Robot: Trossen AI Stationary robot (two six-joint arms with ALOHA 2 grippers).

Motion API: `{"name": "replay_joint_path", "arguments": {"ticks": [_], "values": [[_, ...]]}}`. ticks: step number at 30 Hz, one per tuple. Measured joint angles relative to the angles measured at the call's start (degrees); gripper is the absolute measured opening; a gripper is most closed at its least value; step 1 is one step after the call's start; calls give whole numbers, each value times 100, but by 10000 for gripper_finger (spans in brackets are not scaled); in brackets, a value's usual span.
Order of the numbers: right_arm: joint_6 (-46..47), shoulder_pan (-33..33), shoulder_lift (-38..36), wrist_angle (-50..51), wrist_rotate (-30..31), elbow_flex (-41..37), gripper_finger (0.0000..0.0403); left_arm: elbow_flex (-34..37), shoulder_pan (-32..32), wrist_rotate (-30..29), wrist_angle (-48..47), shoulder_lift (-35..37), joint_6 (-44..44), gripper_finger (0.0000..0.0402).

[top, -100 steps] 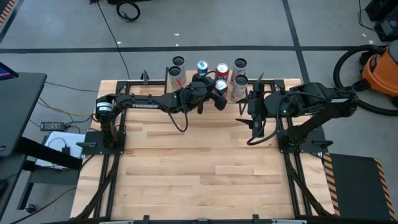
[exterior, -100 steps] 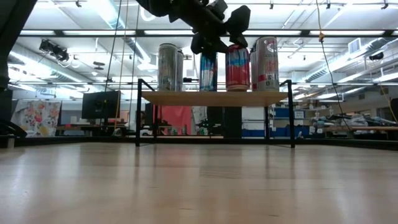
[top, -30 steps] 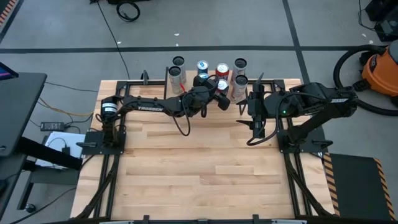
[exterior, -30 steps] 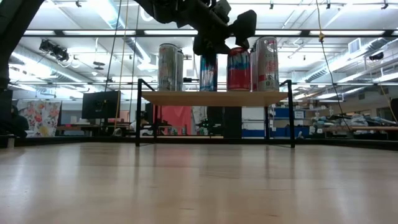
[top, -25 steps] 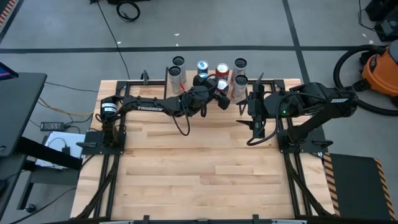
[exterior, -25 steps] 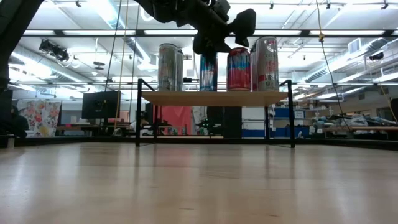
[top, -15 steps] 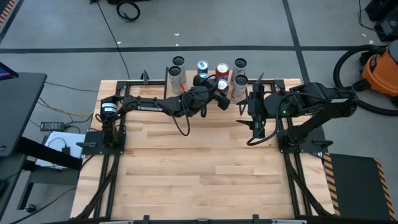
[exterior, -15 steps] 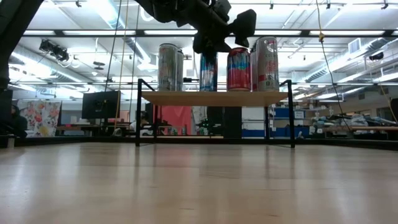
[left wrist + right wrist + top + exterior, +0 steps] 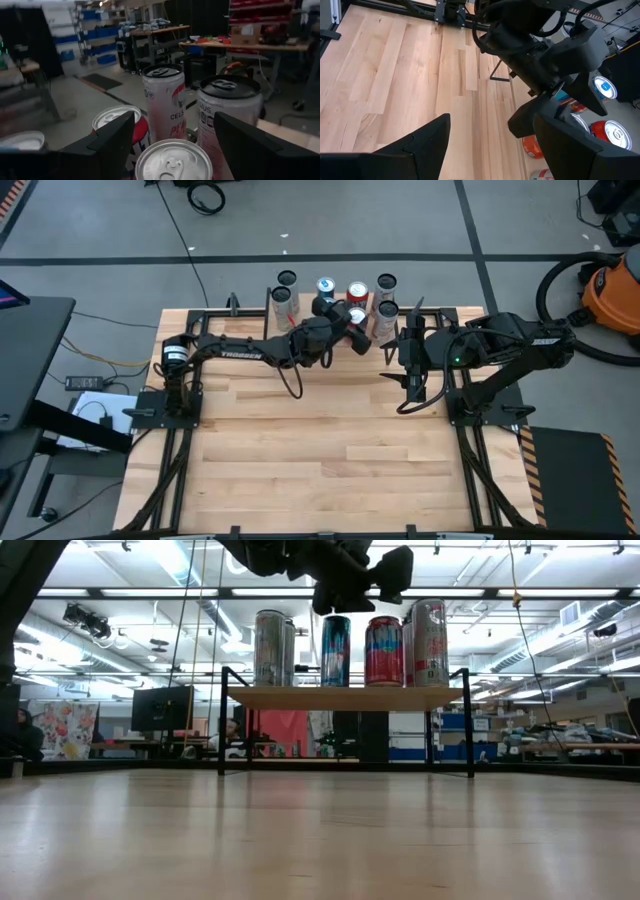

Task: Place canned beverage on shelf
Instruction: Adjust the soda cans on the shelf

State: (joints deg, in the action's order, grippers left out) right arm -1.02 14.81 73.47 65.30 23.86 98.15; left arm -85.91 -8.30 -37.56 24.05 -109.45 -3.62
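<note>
The shelf stands at the table's far edge with several cans upright on it. My left gripper is open just above the row of cans. In the left wrist view its fingers stand on either side of a red-and-white can's silver top, clear of it. That can rests on its base on the shelf, next to a blue can. My right gripper is open and empty over the table, to the right of the shelf.
Tall silver cans stand at the shelf's left end and tall white cans at its right end. Two white cans rise just beyond my left gripper. Bare tabletop lies in front of the shelf.
My left gripper has gone up a little from the cans. The blue can's top, hidden behind it before, now shows. The cans stay upright on the shelf.
</note>
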Motion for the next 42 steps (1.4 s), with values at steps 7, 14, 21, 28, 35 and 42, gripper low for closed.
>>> {"name": "replay_joint_path", "arguments": {"ticks": [7, 14, 21, 28, 35, 42], "values": [[-37, 0, 0, 2, 0, 0, 295, 0, 255, 39, 585, -2, -972, 284], [-52, 0, 0, 18, 0, 0, 295, 2, 532, -335, 501, 135, -1652, 283], [-63, 0, 2, 48, 0, 0, 295, 4, 975, -1103, 203, 203, -1920, 246], [83, 0, 18, 236, 0, 0, 290, 4, 1419, -2286, -783, 213, -2125, 184], [366, 0, 89, 251, 4, 2, 237, 7, 1766, -2594, -2671, 612, -960, 138], [404, 0, 207, 286, 4, -59, 155, 4, 2065, -2605, -5248, 1402, 1007, 98]]}}
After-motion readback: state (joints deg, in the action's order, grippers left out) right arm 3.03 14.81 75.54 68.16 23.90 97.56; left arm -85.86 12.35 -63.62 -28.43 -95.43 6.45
